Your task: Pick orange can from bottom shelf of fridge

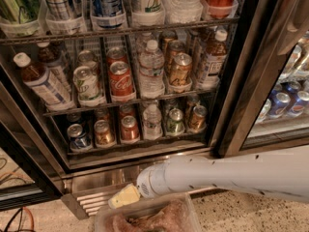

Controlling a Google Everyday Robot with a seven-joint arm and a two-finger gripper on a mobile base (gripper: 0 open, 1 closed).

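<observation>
The fridge [231, 95] stands open before me, with dark wire racks. On the bottom shelf [137, 146] small cans stand in lanes. The orange can [129, 128] is copper-orange with a silver top. It stands left of centre, between a golden-brown can [104, 132] and a small water bottle [152, 122]. A green can [175, 122] and another brownish can [197, 118] stand further right. My gripper [124, 196] is at the end of the white arm [227, 173]. It is low in front of the ribbed steel base panel [91, 199], below the shelf and apart from the cans.
The middle rack holds a red cola can [120, 81], a green-white can [87, 83], bottles and a bronze can [180, 69]. A second glass door [289, 105] at the right shows blue cans. A translucent tub [149, 219] sits at the bottom edge. Cables [19, 216] lie on the floor at left.
</observation>
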